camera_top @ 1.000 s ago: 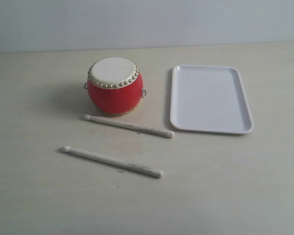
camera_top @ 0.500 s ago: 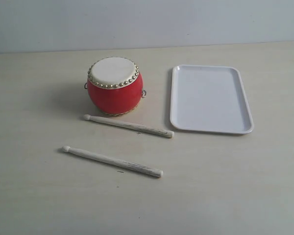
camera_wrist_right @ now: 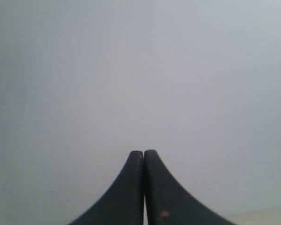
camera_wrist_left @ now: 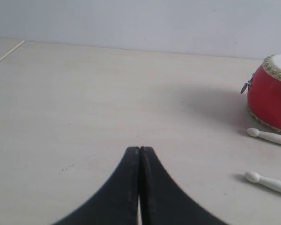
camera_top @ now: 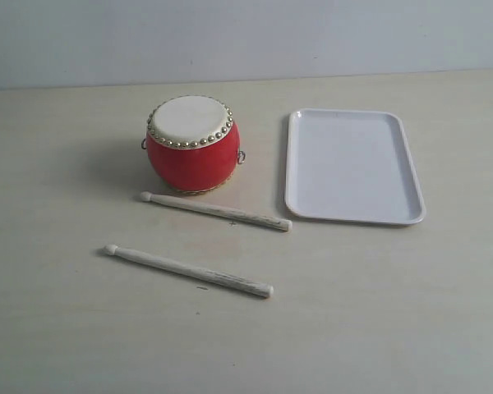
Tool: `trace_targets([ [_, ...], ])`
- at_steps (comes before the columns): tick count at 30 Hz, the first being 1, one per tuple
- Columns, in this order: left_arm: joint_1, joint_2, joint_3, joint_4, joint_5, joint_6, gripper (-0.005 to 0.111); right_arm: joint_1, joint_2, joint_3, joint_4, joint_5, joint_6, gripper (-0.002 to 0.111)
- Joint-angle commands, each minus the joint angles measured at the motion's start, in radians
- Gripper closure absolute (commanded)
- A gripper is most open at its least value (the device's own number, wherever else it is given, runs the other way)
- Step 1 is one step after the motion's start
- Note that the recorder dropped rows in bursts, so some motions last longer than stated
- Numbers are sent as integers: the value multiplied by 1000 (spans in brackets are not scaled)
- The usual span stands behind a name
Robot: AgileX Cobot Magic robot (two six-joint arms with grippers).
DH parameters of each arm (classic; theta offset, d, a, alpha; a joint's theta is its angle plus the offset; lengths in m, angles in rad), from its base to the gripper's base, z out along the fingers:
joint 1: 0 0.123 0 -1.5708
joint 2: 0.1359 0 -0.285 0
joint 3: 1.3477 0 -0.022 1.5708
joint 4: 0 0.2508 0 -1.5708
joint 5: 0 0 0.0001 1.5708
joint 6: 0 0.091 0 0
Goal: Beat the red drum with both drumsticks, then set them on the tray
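- Drum position: you'll find the red drum (camera_top: 191, 146) standing upright on the pale surface (camera_top: 378, 320), left of centre in the exterior view. Its cream skin faces up inside a ring of gold studs.
- Your white tray (camera_top: 353, 164) lies flat on the same surface to the right of the drum, near it but apart from it, with its long sides running away from the camera.
- The first drumstick (camera_top: 216, 211) lies on the surface just in front of the drum. Its rounded tip points left and its butt end stops close to the tray's near left corner. It sits right beside the drum's base, though from this angle you can't quite tell whether the two touch.
- The second drumstick (camera_top: 189, 271) lies nearer the camera, roughly parallel to the first and clearly apart from it, with its tip also to the left.
- Your left pincer (camera_wrist_left: 139, 150) is closed, its black fingers pressed together on nothing, and is held above bare surface. Its camera shows the side of the drum and both stick tips off at the frame's edge, well apart from the fingertips.
- Your right pincer (camera_wrist_right: 144, 153) is likewise closed with nothing gripped, and it faces a plain grey wall (camera_wrist_right: 131, 70).
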Motion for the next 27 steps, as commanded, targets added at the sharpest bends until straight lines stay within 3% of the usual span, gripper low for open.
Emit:
trace_targets([
  [1, 1, -6, 3, -4, -5, 4, 107, -4, -6, 5, 0, -126, 126, 108],
  [7, 1, -6, 3, -4, -5, 4, 107, -4, 2, -12, 6, -508, 171, 108],
  [12, 1, -6, 3, -4, -5, 4, 107, -4, 186, -260, 43, -466, 170, 108],
  [16, 1, -6, 3, -4, -5, 4, 107, -4, 441, -531, -71, -173, 194, 108],
  [21, 1, -6, 3, -4, -5, 4, 107, -4, 861, -901, -281, 383, 294, 108],
  [24, 1, -6, 3, -4, -5, 4, 107, -4, 1084, -1107, -197, 706, 117, 108],
  [27, 1, -6, 3, -4, -5, 4, 107, -4, 1275, -1276, 87, 980, -229, 108],
])
